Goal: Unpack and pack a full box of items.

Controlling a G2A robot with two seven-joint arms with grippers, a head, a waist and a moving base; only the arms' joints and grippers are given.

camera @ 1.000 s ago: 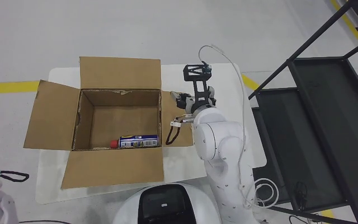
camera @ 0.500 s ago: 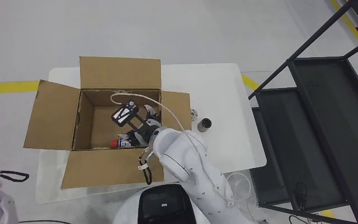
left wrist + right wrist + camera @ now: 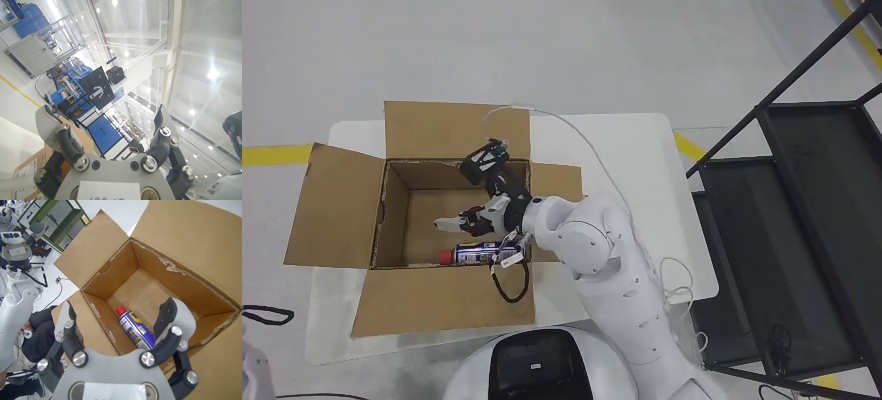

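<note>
**A:** The right gripper (image 3: 119, 308) hangs over the open box (image 3: 189, 291), fingers spread wide with nothing between them!

**B:** And the spray can (image 3: 135, 330) lies on its side on the box floor, directly beneath the claw, tucked against the wall nearest it.

**A:** Looks like rigid, smooth metal, and it'll likely roll. I'd clamp across mid-body, not the red cap (image 3: 121, 310).

**B:** Wrist pitched only slightly downward. The left gripper (image 3: 103, 117), also spread, points upward.

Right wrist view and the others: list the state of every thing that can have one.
cardboard box: open, four flaps folded out.
spray can: lying on its side on the box floor, red cap on.
right gripper: open, empty, above the box.
left gripper: open, empty, pointing up toward the ceiling.
</note>
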